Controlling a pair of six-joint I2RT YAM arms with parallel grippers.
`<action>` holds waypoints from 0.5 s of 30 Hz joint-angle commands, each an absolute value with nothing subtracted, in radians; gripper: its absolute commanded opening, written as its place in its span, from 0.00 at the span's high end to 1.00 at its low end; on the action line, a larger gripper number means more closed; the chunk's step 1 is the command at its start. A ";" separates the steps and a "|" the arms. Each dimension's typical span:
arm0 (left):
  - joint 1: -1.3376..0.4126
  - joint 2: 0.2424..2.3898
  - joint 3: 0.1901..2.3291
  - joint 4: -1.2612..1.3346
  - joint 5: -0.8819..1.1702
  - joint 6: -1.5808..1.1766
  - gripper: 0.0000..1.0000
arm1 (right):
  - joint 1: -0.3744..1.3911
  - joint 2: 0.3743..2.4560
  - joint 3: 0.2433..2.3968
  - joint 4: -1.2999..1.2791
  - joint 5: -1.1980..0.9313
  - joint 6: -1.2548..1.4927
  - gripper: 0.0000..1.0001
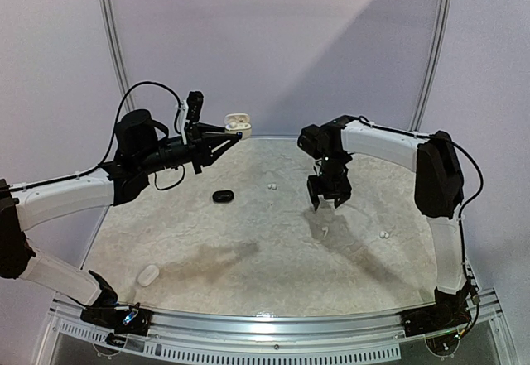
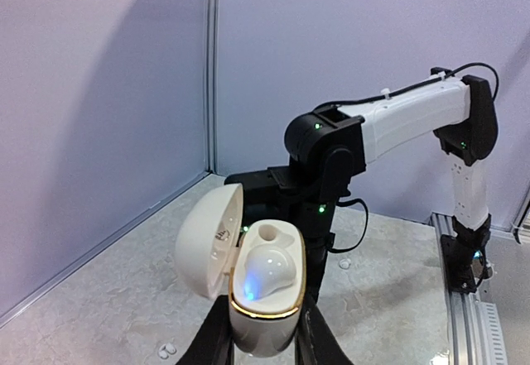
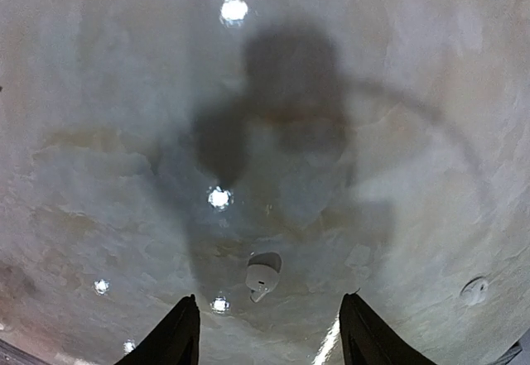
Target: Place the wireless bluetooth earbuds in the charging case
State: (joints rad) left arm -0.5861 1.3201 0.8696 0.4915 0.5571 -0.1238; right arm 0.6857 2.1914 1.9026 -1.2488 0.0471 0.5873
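Note:
My left gripper [image 1: 230, 134] is raised at the back of the table, shut on a white charging case [image 1: 238, 122]. In the left wrist view the case [image 2: 265, 319] stands upright between the fingers [image 2: 319, 342], its lid [image 2: 207, 241] swung open to the left. One white earbud [image 2: 270, 270] sits inside it, beside an empty socket [image 2: 270, 232]. My right gripper [image 1: 329, 196] hangs open above the table, fingers pointing down. A loose white earbud [image 3: 262, 277] lies on the table below and between its fingers [image 3: 177, 337]; the top view shows this earbud [image 1: 325, 229] in the gripper's shadow.
A closed black case [image 1: 222, 195] lies mid-table with a pair of white buds [image 1: 271, 187] to its right. Another pair of white buds [image 1: 383, 234] lies near the right arm. A closed white case [image 1: 148, 275] rests front left. The table's metal rail [image 1: 273, 322] runs along the near edge.

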 commanded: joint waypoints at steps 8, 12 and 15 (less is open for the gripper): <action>-0.593 1.301 0.853 0.491 0.569 -0.103 1.00 | 0.698 2.227 1.751 -1.157 -0.035 0.621 0.47; -0.592 1.301 0.853 0.491 0.571 -0.102 1.00 | 0.698 2.238 1.733 -1.146 -0.029 0.612 0.56; -0.593 1.301 0.854 0.491 0.572 -0.100 1.00 | 0.701 2.236 1.726 -1.133 -0.038 0.604 0.60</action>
State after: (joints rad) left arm -0.5861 1.3201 0.8684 0.4915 0.5652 -0.1154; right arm 0.6930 2.2162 1.7454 -1.1618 -0.0353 0.6056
